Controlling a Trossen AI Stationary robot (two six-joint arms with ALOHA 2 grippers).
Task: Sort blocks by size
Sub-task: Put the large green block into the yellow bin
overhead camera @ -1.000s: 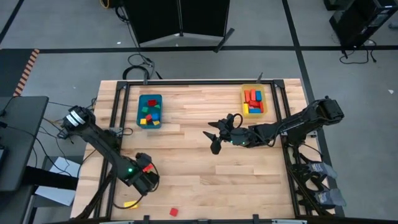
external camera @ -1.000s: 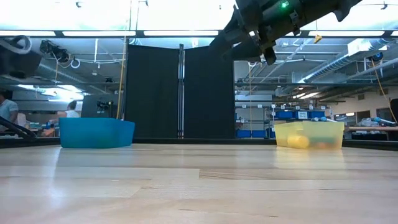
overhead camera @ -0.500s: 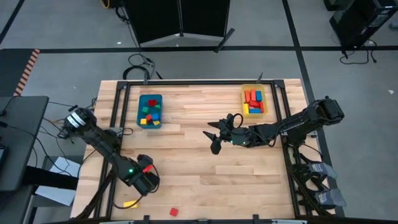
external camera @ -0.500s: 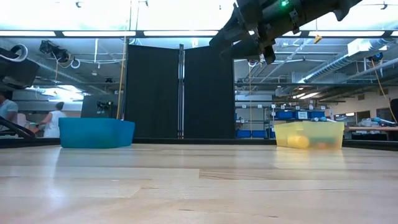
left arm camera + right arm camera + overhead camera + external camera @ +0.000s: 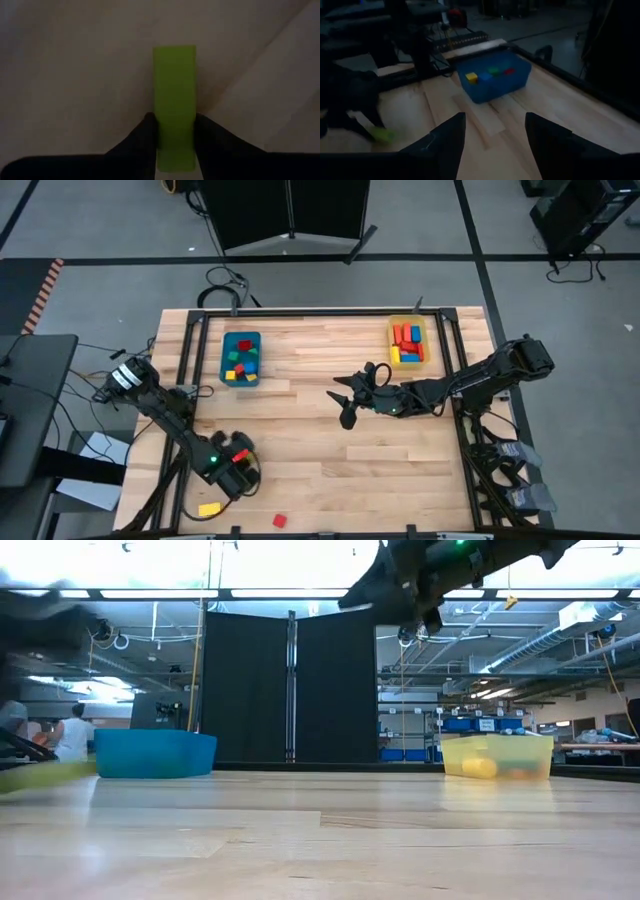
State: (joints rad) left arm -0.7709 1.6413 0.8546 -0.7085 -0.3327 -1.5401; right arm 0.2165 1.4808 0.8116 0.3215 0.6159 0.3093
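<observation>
Wooden tabletop [image 5: 330, 450] fills the high view, framed by dark rails, grey floor around it. A blue bin [image 5: 241, 358] at the far left holds little cubes; a yellow bin [image 5: 407, 342] at the far right holds longer bars. The left gripper [image 5: 238, 471] works at the near left corner, just beside a yellow bar [image 5: 209, 509]; a red cube [image 5: 280, 521] lies near the front edge, a little to the right. The right gripper [image 5: 345, 402] waits mid-table, fingers spread and empty.

From the low view, both bins stand at the far edge, the blue bin [image 5: 155, 753] left and the yellow bin [image 5: 496, 756] right, with the right arm overhead and a person [image 5: 72, 740] in the room behind.

The left wrist view shows the left gripper's fingers [image 5: 145, 137] clamped on one end of a yellow-green bar [image 5: 174, 105], pinching its long sides.

The right wrist view shows open fingers [image 5: 447, 137] and the blue bin [image 5: 492, 77] beyond.

The bar is probably light, stiff wood; an end hold may let it swing, so a mid-length grip would be steadier.
</observation>
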